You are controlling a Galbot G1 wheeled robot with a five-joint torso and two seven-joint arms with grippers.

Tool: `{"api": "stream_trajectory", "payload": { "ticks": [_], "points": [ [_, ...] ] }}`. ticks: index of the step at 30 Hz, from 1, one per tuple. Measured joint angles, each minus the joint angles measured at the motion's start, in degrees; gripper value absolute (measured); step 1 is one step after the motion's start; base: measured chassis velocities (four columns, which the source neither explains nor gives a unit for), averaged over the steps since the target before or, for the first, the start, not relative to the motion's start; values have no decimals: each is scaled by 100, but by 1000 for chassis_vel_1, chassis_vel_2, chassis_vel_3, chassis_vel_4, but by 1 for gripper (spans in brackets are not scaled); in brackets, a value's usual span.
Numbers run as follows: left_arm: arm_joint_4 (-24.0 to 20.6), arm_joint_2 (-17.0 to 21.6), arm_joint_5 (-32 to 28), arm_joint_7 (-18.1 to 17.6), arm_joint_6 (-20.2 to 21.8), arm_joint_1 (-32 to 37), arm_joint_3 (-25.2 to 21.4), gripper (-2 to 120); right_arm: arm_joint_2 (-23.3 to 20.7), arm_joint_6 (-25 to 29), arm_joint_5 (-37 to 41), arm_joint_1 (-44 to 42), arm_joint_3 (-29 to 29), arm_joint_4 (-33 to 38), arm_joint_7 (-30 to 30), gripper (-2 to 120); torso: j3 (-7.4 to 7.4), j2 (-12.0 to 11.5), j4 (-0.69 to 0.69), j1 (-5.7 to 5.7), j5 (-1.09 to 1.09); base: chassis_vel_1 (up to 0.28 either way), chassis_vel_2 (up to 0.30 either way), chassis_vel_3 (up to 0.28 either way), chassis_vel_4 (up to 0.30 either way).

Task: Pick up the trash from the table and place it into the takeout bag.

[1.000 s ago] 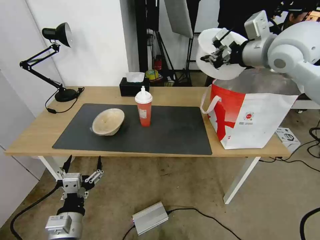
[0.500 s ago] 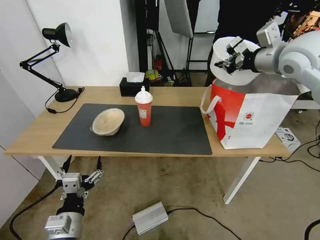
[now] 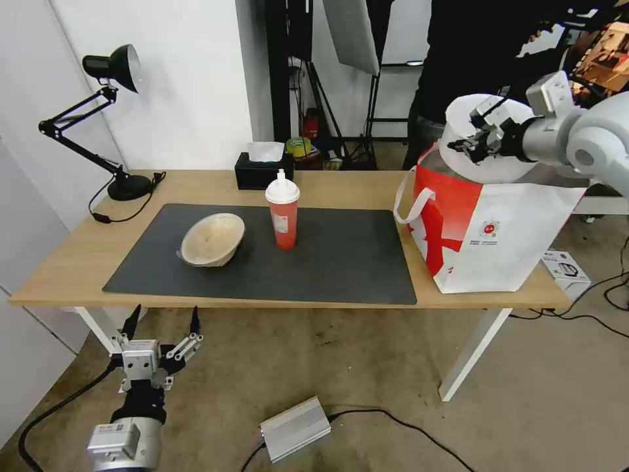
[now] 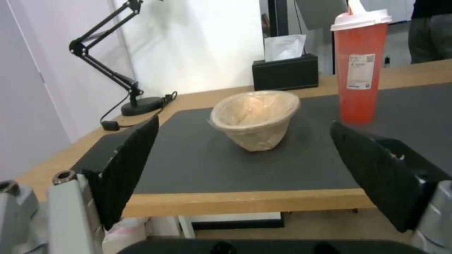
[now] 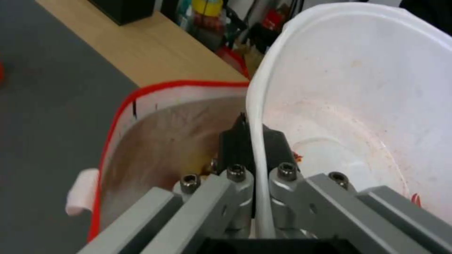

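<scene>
My right gripper (image 3: 474,139) is shut on the rim of the white plastic bowl (image 3: 491,167), holding it tilted just over the open top of the takeout bag (image 3: 498,229) at the table's right end. The right wrist view shows the fingers (image 5: 235,141) pinching the bowl (image 5: 358,88) rim, red scraps (image 5: 296,155) inside, and the bag's foil lining (image 5: 165,134) below. The red drink cup (image 3: 282,219) and the beige bowl (image 3: 213,239) stand on the grey mat (image 3: 341,255). My left gripper (image 3: 166,309) hangs open in front of the table's front edge (image 3: 78,275), facing the beige bowl (image 4: 256,118).
A black tissue box (image 3: 264,172) sits at the table's back edge and a black desk lamp (image 3: 128,187) at its left end. On the floor lie a silver box (image 3: 295,429) with cables and a small white box (image 3: 565,267).
My right arm has carried the white bowl to the right and down, from above the bag's left side to right over its opening. The left arm has not moved.
</scene>
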Motion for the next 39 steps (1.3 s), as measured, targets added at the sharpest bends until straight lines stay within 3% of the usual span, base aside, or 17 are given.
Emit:
{"api": "stream_trajectory", "payload": {
  "ticks": [39],
  "points": [
    [-75,2,33,5,14,40,44,98,-561,1,-36,-645,446,628,-160,0,0,0,0,0,0,0,0,0,0]
  ]
}}
